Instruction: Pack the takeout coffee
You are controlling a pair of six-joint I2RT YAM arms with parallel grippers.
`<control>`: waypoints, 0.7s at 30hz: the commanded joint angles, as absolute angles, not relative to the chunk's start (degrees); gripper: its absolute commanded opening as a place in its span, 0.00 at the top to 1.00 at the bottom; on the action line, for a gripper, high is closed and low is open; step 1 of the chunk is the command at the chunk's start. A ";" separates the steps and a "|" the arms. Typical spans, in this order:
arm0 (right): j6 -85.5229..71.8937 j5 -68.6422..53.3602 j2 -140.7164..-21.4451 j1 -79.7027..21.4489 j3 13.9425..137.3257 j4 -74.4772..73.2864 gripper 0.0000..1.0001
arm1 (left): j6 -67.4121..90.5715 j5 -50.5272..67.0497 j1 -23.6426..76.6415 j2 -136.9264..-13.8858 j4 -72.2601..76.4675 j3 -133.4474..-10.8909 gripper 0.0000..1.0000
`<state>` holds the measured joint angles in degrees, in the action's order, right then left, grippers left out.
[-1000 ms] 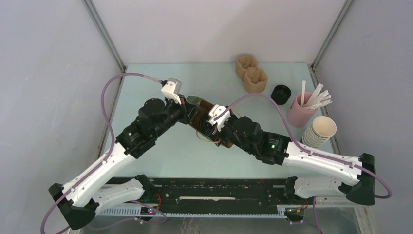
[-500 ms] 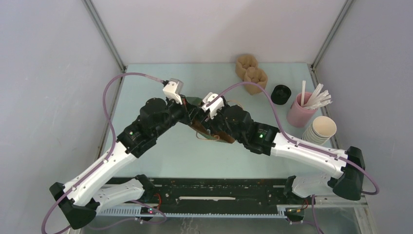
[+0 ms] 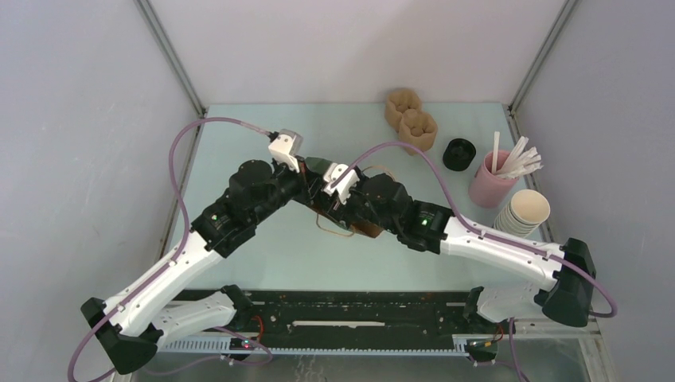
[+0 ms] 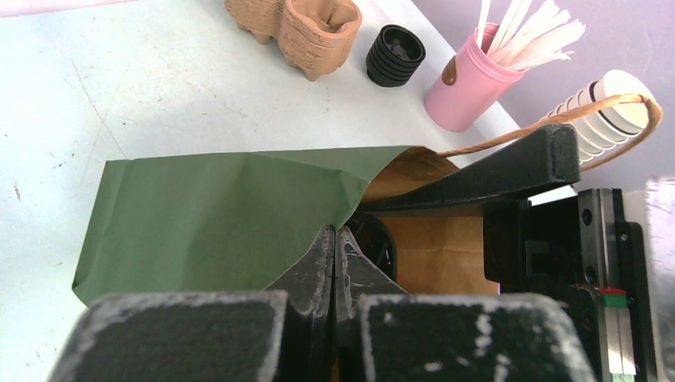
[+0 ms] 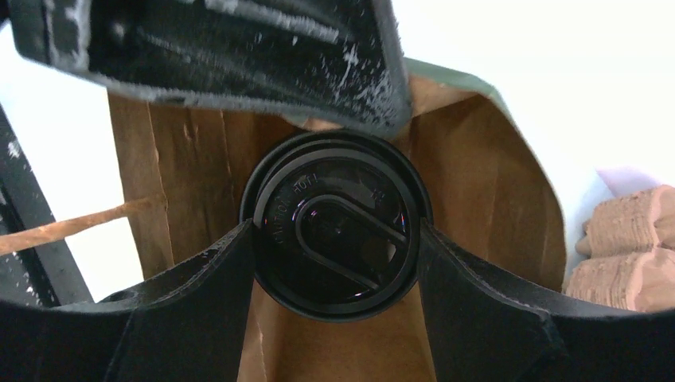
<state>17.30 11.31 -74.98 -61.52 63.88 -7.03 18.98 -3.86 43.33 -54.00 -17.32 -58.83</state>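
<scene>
Right wrist view: the right gripper clamps the takeout coffee by its glossy round black lid, one matte finger at 9 o'clock and one at 3. The cup sits inside the paper bag, which is creased brown kraft within. Left wrist view: the left gripper, fingers pressed together, pinches the bag's rim, smooth green outside. A ribbed stack of black lids stands at 1 o'clock.

My right claw scuffed matt black plastic, the takeout coffee lidded in glossy smooth black plastic, paper bag matt green outside, brown kraft inside, rough moulded-pulp trays.
</scene>
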 commanded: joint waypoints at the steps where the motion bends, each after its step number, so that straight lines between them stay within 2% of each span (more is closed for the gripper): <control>1: 20.52 5.34 -72.14 -60.09 63.07 -7.61 0.84 | 15.56 -3.25 43.35 -54.48 -18.14 -61.66 1.00; 9: 25.17 2.52 -69.74 -59.95 63.40 -7.97 0.82 | 14.93 -2.06 43.35 -54.99 -18.33 -62.01 1.00; 16: 25.39 4.36 -73.54 -60.06 66.20 -5.97 0.83 | 14.23 -0.88 43.35 -55.68 -18.75 -63.01 1.00; 21: 30.45 1.05 -75.60 -58.16 66.31 -5.49 0.81 | 12.23 -0.44 43.36 -56.10 -19.96 -63.67 1.00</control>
